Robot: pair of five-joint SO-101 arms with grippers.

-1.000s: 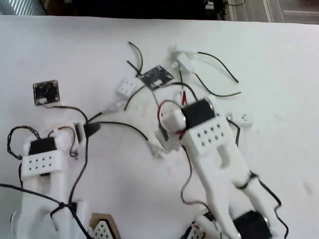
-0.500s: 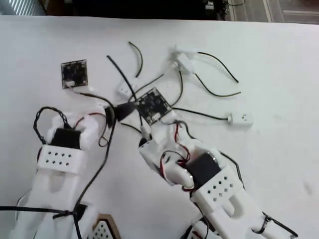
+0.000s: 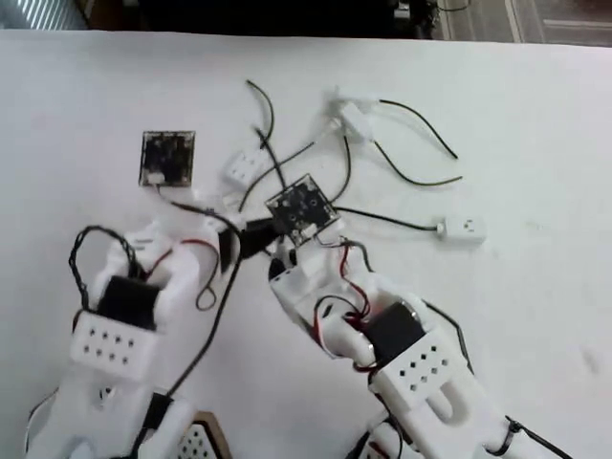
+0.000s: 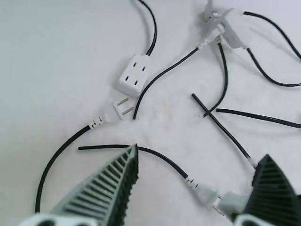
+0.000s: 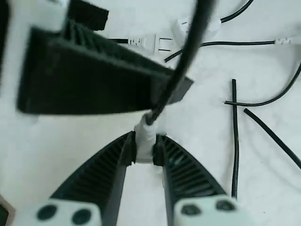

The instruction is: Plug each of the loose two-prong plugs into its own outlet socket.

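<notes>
Status: right gripper (image 5: 145, 142) clenched on white plug (image 5: 144, 129), near outlet socket (image 4: 134, 75); left gripper (image 4: 201, 153) released, empty. Loose plug (image 4: 118, 110) lies just beside outlet socket, prongs aimed at it; left arm nearer, est.

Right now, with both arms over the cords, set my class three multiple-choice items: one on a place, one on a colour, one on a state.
1. Relative to the outlet block, the loose plug lies:
A) pushed into it
B) beside it, not plugged in
C) on top of it

2. That plug's cord is:
A) black
B) red
C) white

3. The right gripper has its jaws:
A) wide open
B) shut on a circuit board
C) shut on a white plug

Key:
1 B, both prongs lie bare next to the block.
2 A, the cord is black along its whole length.
3 C, the jaws pinch the plug's white body.
</notes>
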